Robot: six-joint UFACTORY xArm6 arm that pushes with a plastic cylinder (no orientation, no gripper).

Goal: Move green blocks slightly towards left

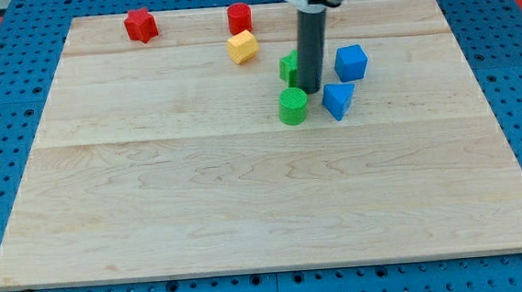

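Note:
A green cylinder [292, 106] stands right of the board's middle, toward the view's top. A second green block [288, 68], partly hidden by the rod so its shape is unclear, lies just above it. My tip [312, 90] rests on the board just right of both green blocks, close to the cylinder's upper right edge; I cannot tell if it touches either.
A blue cube [351, 62] and a blue wedge-like block [337, 99] lie right of the rod. A yellow block [243, 47], a red cylinder [239, 19] and a red star [140, 26] sit near the top edge of the wooden board [246, 193].

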